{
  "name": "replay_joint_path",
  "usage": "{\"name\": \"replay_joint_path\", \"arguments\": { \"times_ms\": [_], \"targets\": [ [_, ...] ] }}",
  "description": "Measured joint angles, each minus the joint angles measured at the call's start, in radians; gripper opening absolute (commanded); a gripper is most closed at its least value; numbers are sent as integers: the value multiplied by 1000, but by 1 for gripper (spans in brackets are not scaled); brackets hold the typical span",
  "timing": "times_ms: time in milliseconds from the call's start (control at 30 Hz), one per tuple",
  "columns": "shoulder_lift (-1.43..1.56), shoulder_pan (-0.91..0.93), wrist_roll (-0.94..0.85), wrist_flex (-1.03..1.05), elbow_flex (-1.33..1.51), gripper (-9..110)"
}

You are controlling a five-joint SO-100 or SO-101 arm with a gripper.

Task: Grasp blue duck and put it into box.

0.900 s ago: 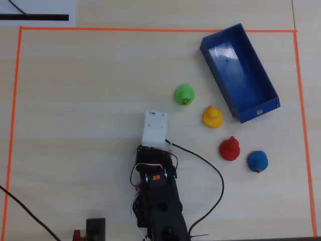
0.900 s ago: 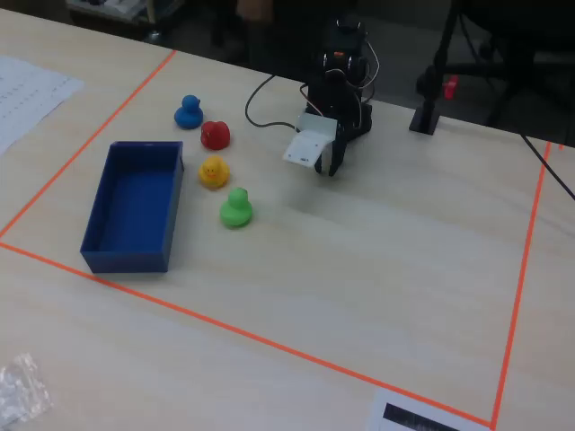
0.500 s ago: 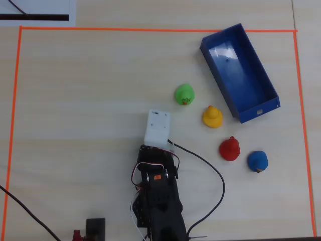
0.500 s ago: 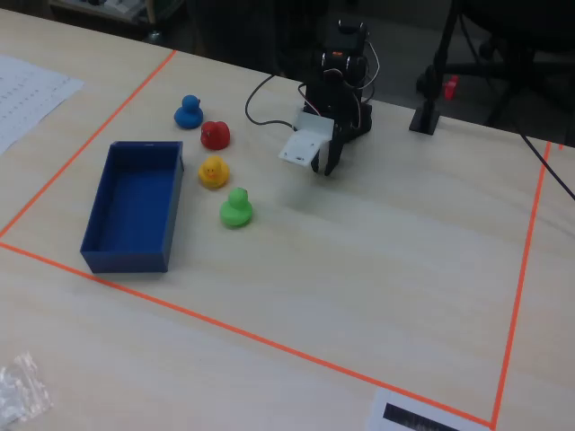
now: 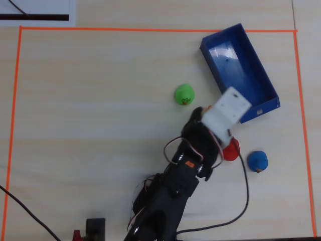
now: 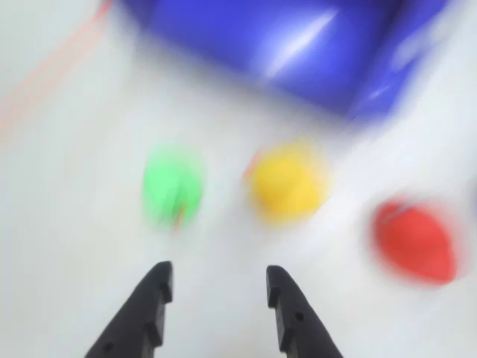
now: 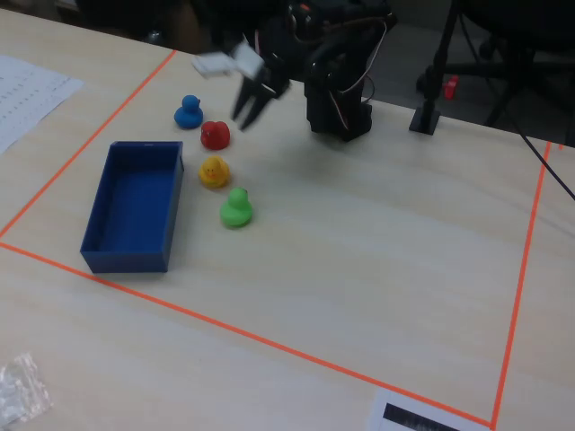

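claw (image 6: 218, 287) parted, holding nothing, raised | blue duck (image 7: 189, 112) on table beside red duck (image 7: 215, 135) | box (image 7: 132, 252) apart

Pale wooden table (image 7: 377, 242), orange tape border (image 7: 269, 339), dark chair legs (image 7: 467, 54) behind

arm up off the table, gripper (image 6: 218, 287) empty with its jaws apart

in the fixed view the black arm (image 7: 340, 72) reaches left from its base, the gripper (image 7: 254, 106) raised and pointing down, blurred. in the overhead view the white wrist housing (image 5: 226, 111) hides the fingertips.
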Motion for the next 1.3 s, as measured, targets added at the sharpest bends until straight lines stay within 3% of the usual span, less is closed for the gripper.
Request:
{"name": "replay_joint_path", "arguments": {
  "times_ms": [167, 400, 700, 1300],
  "targets": [
    [-196, 336, -2, -167, -250, 23],
    [-393, 627, -20, -356, -275, 28],
    [-615, 709, -86, -568, -264, 31],
    [-769, 713, -206, -1043, 121, 33]
  ]
}}
